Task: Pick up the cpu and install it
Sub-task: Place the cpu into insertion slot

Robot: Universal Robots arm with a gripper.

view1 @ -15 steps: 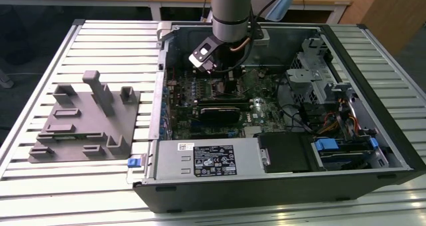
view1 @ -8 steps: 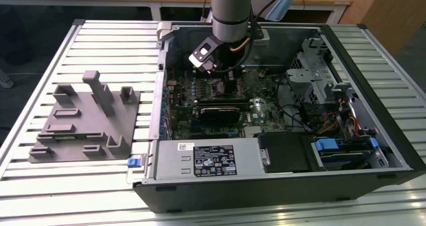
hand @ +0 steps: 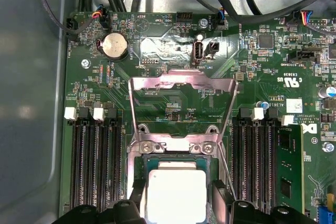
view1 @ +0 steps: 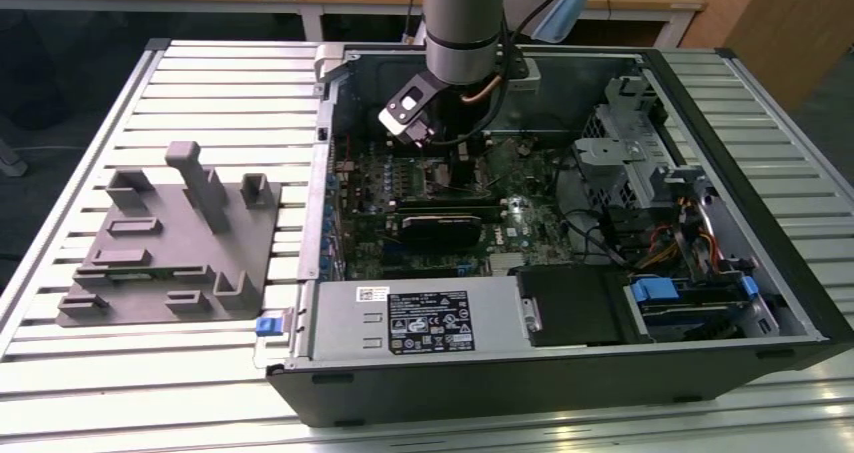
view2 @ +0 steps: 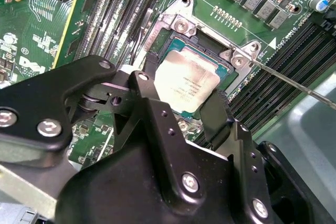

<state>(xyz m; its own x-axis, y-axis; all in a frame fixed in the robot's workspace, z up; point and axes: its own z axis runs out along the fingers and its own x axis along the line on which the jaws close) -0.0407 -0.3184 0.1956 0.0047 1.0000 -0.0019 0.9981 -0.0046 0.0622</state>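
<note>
silver-topped cpu (view2: 189, 74) lies over the socket frame (view2: 181, 24), gripper (view2: 182, 92) open around two opposite edges. advice: hold it level, square to frame, no sideways drag.

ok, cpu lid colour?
Pale silver-grey metal; the cpu shows best in the second wrist view.

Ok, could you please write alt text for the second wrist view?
The black gripper straddles the silver cpu, which lies inside the open socket frame on a green motherboard. Black memory slots run on both sides.
</note>
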